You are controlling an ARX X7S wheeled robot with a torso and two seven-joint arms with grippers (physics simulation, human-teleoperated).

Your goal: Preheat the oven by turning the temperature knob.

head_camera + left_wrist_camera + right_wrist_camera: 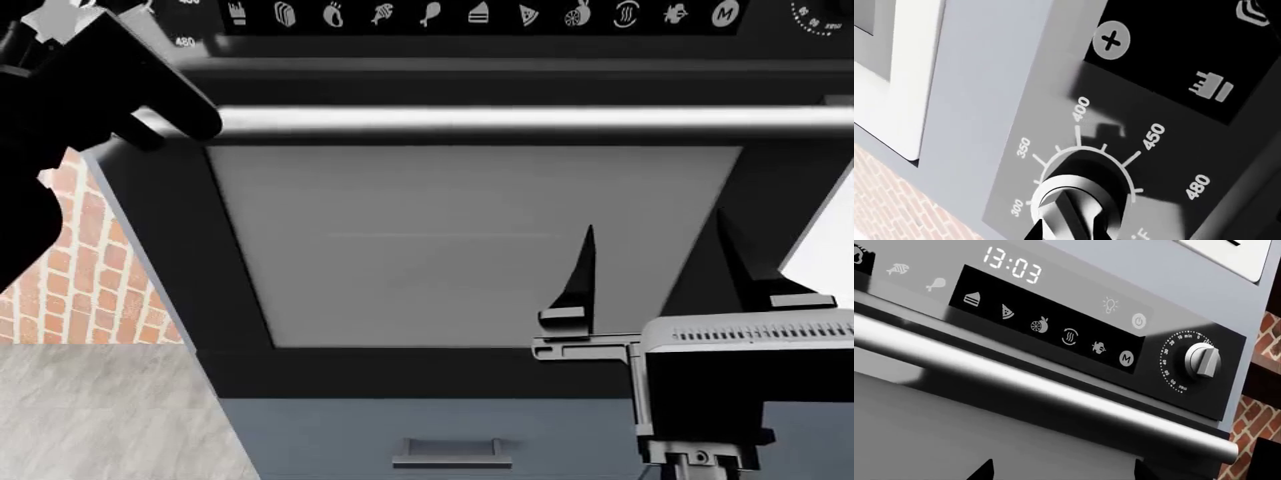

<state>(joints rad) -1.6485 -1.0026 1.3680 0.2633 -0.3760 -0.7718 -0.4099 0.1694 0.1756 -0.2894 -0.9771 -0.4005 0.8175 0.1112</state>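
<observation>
The temperature knob (1071,207) is a silver dial with a raised ridge, on the oven's dark panel inside a scale marked 300 to 480. In the left wrist view, my left gripper (1069,233) is shut on it, one dark fingertip on each side of the dial. From the head camera the left arm (80,70) shows, reaching up to the panel's left end, and the knob is hidden behind it. My right gripper (663,275) hangs open in front of the oven door (454,240), holding nothing.
A long steel handle (534,122) runs across the top of the door. The right end of the panel has a clock display (1013,265), touch icons and a timer knob (1202,361). A drawer handle (450,452) sits below the oven, and a brick wall (80,270) stands to the left.
</observation>
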